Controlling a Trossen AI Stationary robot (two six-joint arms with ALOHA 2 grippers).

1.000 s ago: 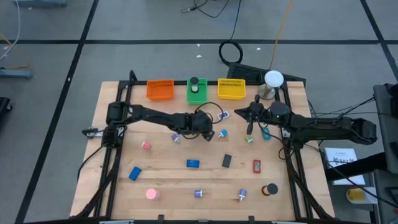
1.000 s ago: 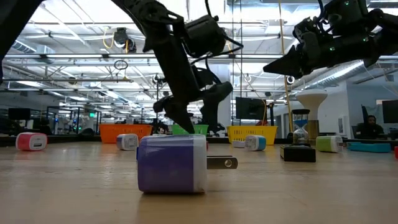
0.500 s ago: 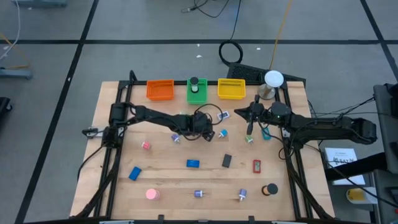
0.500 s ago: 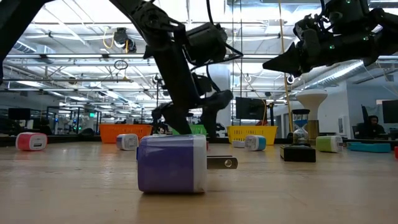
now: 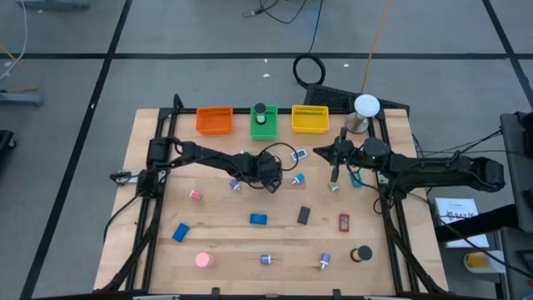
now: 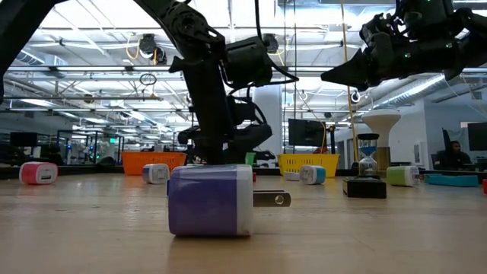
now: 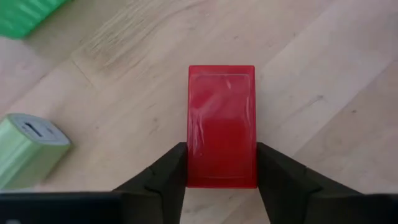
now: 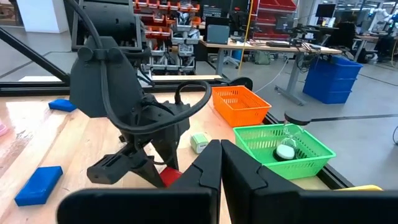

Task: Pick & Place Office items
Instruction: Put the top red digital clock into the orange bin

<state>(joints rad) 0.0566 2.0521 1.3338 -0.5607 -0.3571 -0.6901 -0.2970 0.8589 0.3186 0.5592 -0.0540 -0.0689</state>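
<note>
Wooden table (image 5: pixel 150 250), both arms over its middle band.

Left gripper (image 7: pixel 221 177) is down at the table surface near the table's centre, a little toward the far edge where the bins stand. Its two fingers (image 7: pixel 165 180) sit on either long side of a flat red block (image 7: pixel 222 124) that lies on the wood; both pads press its sides, so the jaws are clamped on the block. Block still flat on the table. A pale green piece (image 7: pixel 28 149) lies just beside it, apart from the fingers. In the high view the gripper covers the red block.

Right gripper (image 5: pixel 334 173) hangs above the table toward the right edge, jaws pressed together, nothing between them. It is well apart from the left gripper.

Along the far edge: orange bin (image 5: pixel 214 121), green bin (image 5: pixel 264 122) with a small hourglass-like piece inside, yellow bin (image 5: pixel 310 119), and a white-domed stand (image 5: pixel 365 108) at the far right corner.

Loose items toward the near edge: blue block (image 5: pixel 181 232), second blue block (image 5: pixel 259 219), black block (image 5: pixel 304 215), red-framed piece (image 5: pixel 343 222), pink round piece (image 5: pixel 204 260), black round piece (image 5: pixel 361 253). A purple plug-like cube (image 6: pixel 211 199) lies closest to the near edge in the low view.
</note>
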